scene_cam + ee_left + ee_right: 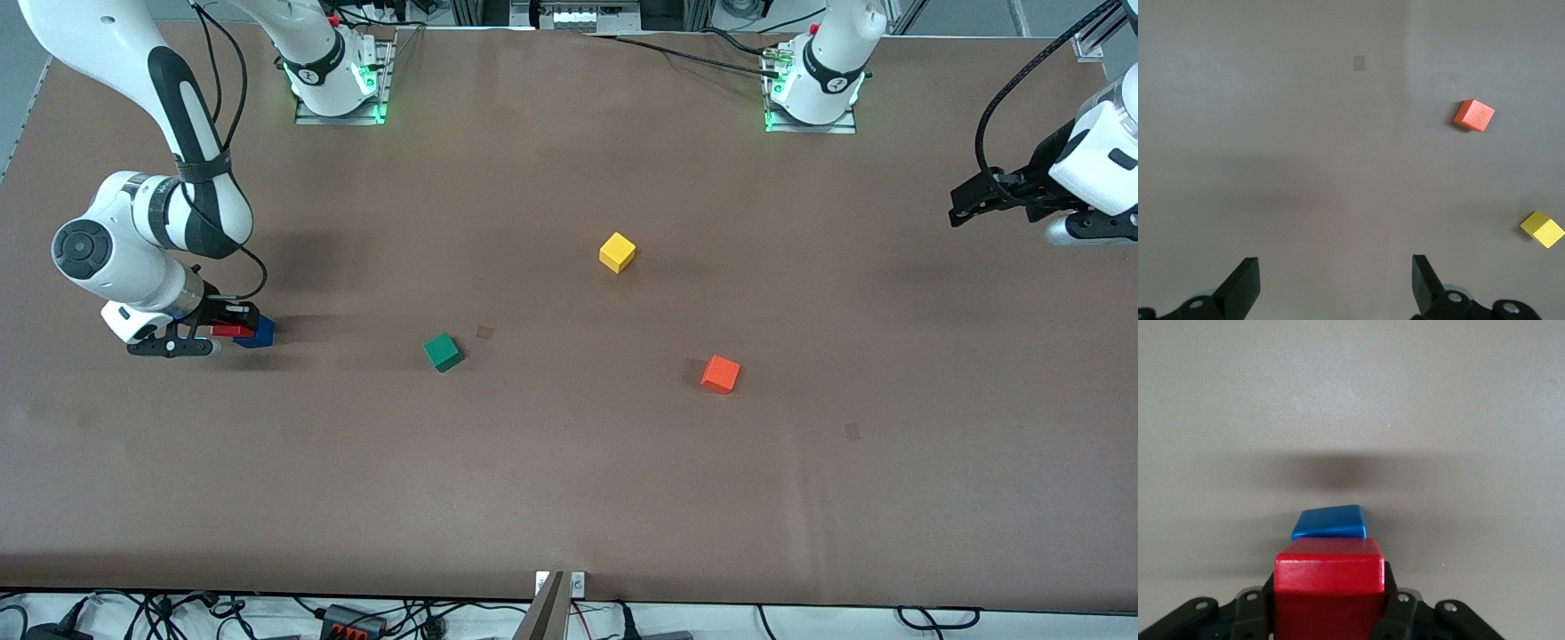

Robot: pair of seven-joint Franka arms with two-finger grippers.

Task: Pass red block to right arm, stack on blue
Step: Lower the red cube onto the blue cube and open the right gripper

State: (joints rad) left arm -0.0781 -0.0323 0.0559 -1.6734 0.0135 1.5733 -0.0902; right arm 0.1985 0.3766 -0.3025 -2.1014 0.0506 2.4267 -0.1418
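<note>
My right gripper [233,327] is low over the table at the right arm's end, shut on the red block [231,331]. In the right wrist view the red block [1329,583] fills the space between the black fingers [1397,613]. The blue cube [1330,523] sits on the table right beneath it, partly covered by it. From the front the blue cube [260,333] shows just past the red block. Whether the two blocks touch I cannot tell. My left gripper [962,206] waits up in the air over the left arm's end of the table, open and empty, and its fingers [1245,283] stand wide apart.
A green cube [442,351] lies near the table's middle. A yellow cube [617,252] lies farther from the front camera, and an orange cube [720,374] lies toward the left arm's end. The left wrist view shows the orange cube [1473,115] and the yellow cube [1541,229].
</note>
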